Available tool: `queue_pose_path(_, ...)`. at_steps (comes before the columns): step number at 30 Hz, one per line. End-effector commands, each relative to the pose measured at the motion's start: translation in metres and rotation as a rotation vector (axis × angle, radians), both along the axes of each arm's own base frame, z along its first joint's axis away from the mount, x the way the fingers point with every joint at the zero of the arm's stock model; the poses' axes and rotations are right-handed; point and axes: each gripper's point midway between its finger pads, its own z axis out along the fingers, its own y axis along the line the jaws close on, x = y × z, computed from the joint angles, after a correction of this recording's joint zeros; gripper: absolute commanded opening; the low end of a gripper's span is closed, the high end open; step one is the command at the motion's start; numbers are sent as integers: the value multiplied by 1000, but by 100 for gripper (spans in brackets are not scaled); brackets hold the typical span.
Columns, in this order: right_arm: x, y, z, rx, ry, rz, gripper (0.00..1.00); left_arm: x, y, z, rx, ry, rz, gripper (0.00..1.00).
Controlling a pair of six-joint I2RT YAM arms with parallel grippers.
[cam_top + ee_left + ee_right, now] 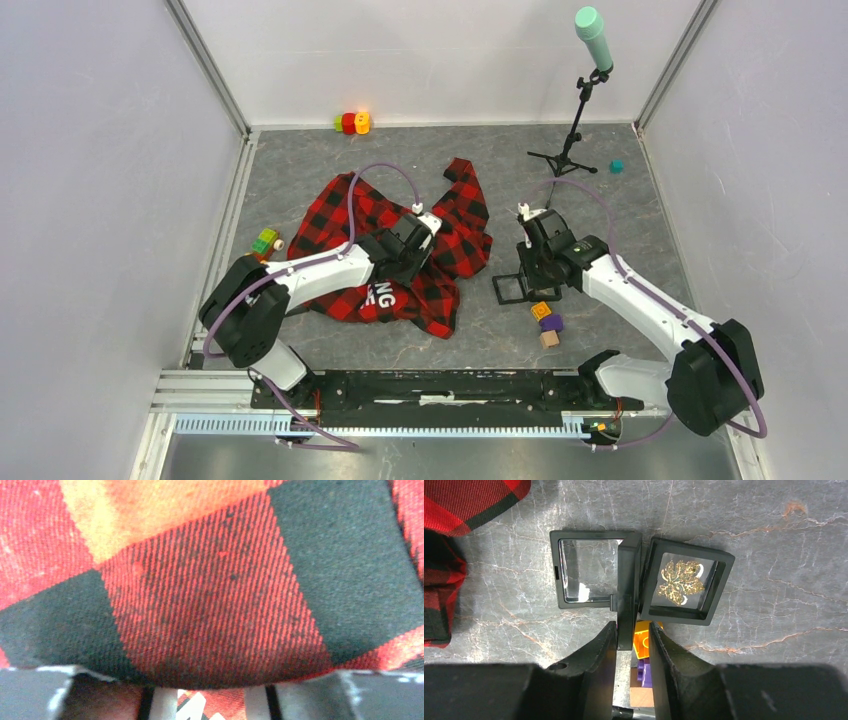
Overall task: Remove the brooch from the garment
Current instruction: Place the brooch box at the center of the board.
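The garment (340, 215), a red-and-black check shirt with white letters, lies crumpled at the table's middle left. My left gripper (408, 248) is down on it. In the left wrist view a fold of the garment (220, 595) fills the frame and bulges between the two fingers (30, 692), so that gripper (212, 692) is closing on cloth. The brooch (681, 580), a gold leaf shape, lies in the right one of two black display cases (629, 580) on the table. My right gripper (632, 635) straddles a black frame standing on edge between the two cases with its jaws slightly apart. It is open.
Orange, purple and wooden blocks (546, 322) lie just near of the cases (513, 288), under my right gripper (532, 270). A microphone stand (572, 140) and a teal cube (617, 166) are at the back right. Coloured blocks (350, 122) sit at the back wall, and more (265, 241) at the left edge.
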Motion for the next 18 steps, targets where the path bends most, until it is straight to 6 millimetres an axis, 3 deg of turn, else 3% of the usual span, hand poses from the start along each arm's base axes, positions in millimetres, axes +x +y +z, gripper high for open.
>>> queue_pose_path(1, 18, 3, 18, -15, -74, -4, 37, 13, 3, 15, 21, -62, 22, 36)
queue_pose_path(9, 13, 25, 17, 48, -55, 105, 45, 10, -3, 31, -57, -85, 19, 24)
queue_pose_path(14, 12, 29, 15, 62, -63, 134, 59, 13, 4, 49, -96, -166, 65, 14)
queue_pose_path(18, 14, 27, 13, 47, -72, 130, 61, 16, 10, 55, -97, -204, 87, 13)
